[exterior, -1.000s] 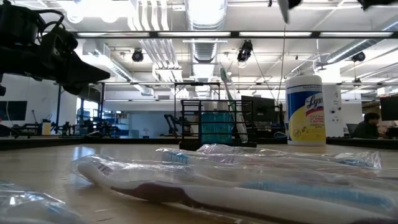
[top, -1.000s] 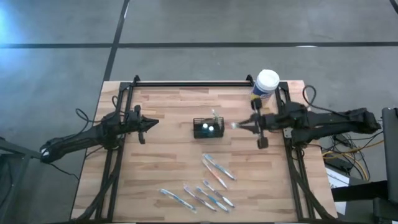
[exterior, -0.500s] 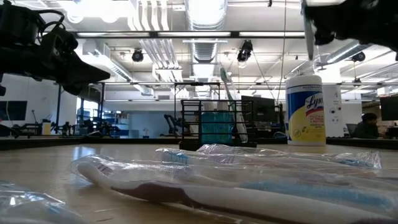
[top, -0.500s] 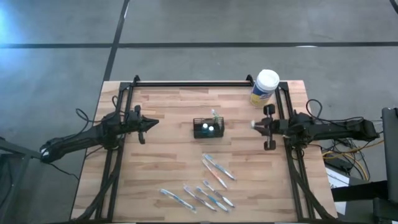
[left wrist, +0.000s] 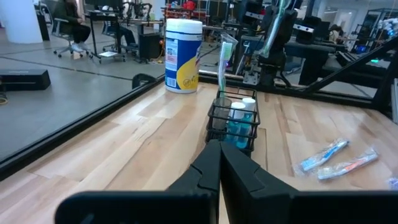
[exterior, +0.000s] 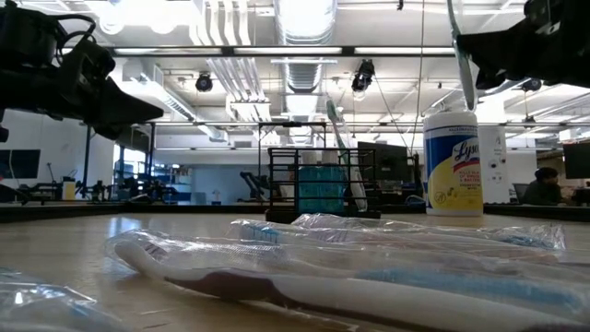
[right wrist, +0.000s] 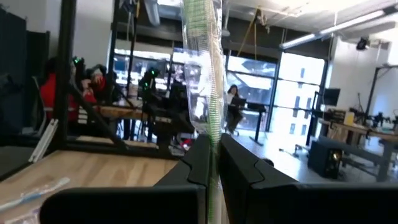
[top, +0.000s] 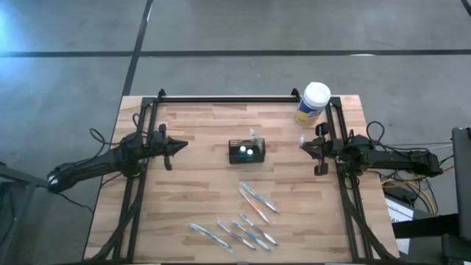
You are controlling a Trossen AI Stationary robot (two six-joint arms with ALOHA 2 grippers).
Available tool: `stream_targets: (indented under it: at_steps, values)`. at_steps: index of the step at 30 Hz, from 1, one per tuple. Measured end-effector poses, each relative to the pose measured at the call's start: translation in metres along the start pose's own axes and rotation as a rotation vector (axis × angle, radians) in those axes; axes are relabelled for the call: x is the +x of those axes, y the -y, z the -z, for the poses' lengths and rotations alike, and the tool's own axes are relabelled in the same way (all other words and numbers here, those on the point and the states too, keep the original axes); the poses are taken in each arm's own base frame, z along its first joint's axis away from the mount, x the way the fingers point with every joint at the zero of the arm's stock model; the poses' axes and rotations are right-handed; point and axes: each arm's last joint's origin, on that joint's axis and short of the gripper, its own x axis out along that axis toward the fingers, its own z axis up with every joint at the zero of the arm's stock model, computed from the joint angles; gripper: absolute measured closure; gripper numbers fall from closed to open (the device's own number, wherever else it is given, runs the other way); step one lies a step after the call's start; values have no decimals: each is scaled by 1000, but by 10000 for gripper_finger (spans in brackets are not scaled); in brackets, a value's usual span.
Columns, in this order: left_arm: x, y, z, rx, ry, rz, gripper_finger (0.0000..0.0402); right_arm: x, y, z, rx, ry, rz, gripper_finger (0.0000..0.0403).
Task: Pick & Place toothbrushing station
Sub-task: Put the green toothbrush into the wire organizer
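While both arms are sitting at opposite table edges in the high view, the caddy (top: pixel 246 152) is standing mid-table, well apart from both grippers, with one upright toothbrush (top: pixel 254 137) in it. The left gripper (top: pixel 171 146) is hanging near the left edge, fingers pinched together on nothing. The right gripper (top: pixel 309 146) is sitting by the right edge, just in front of the wipes canister (top: pixel 313 103). Wrapped toothbrushes (top: pixel 257 199) are lying scattered on the near half of the table (top: pixel 199 199).

Low view: caddy (exterior: pixel 323 184) is resting flat on the wood, toothbrush (exterior: pixel 342 152) leaning up out of its right side, canister (exterior: pixel 453 163) to its right. Right gripper is up top right, holding a pale wrapped brush (exterior: pixel 461 51) that is hanging down from it.

Left wrist view: fingers (left wrist: pixel 211 171) are pressed together, empty, pointing at the caddy (left wrist: pixel 234 123), which is holding blue-and-white bottles (left wrist: pixel 238 118); canister (left wrist: pixel 182 55) is standing beyond it.

Right wrist view: fingers (right wrist: pixel 239 168) are clamping a clear-wrapped, green-striped brush (right wrist: pixel 204 68) that is sticking straight up between them. People are sitting at desks in the room behind.
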Motion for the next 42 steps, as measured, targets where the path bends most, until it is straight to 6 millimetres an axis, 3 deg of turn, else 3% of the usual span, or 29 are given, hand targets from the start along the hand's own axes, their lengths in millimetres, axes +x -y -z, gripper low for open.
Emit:
stream_targets:
  at_steps: [23,28,33,37,42]
  values:
    - [0,-1,0,0,-1,-21,394,0,2,2,17,-19,42,390]
    - [0,-1,0,0,-1,-25,394,3,4,-7,67,64,104,390]
    - [0,-1,0,-2,-1,-25,394,22,7,-24,68,23,102,390]
    - [0,-1,0,-3,-1,-25,394,48,9,-35,32,-35,95,390]
    - [0,-1,0,-4,-1,-25,394,83,10,-44,2,28,34,390]
